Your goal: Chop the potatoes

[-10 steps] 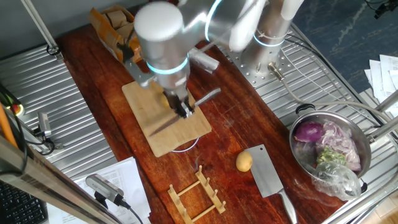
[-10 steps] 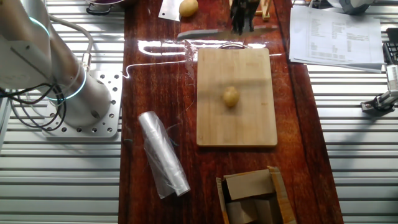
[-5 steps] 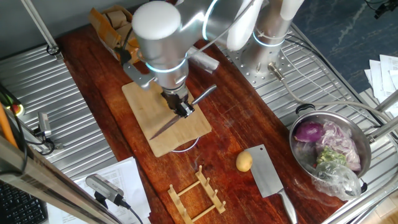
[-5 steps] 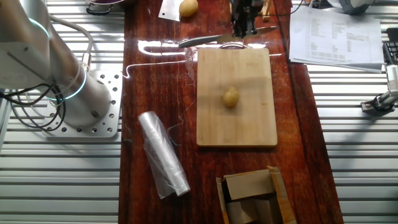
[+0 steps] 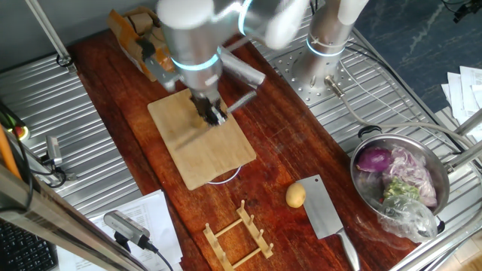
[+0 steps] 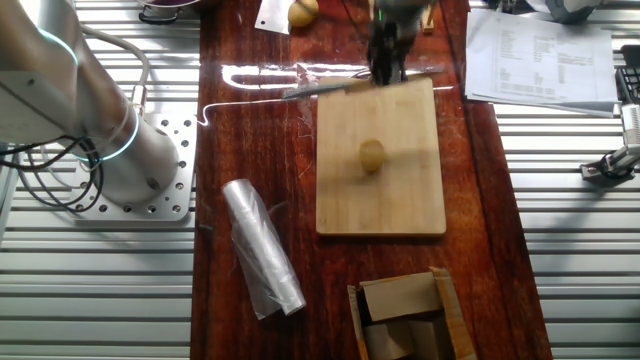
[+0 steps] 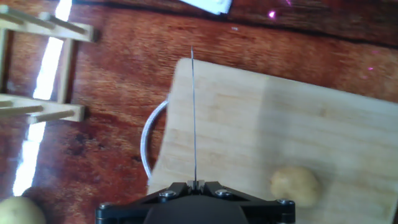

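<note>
One small yellow-tan potato [image 6: 371,155] lies near the middle of the bamboo cutting board [image 6: 400,200]; in the hand view this potato [image 7: 295,185] sits to the right of the blade. My gripper [image 6: 385,72] is shut on the handle of a knife [image 6: 320,88] and hovers over the board's edge. The knife [image 7: 193,112] shows edge-on as a thin line running out from my gripper [image 7: 196,185]. In one fixed view my gripper [image 5: 213,117] and arm hide the board's potato. A second potato [image 5: 295,196] rests on the wooden tabletop off the board.
A cleaver [image 5: 325,209] lies beside the second potato. A steel bowl [image 5: 444,197] holds a purple onion and scraps. A wooden rack [image 5: 239,235] stands near the board, with a plastic roll [image 6: 262,248] and a cardboard box [image 6: 405,315] on its other side.
My gripper has carried the knife from beyond the board's edge in over the board, closer to the potato. The potato has not moved.
</note>
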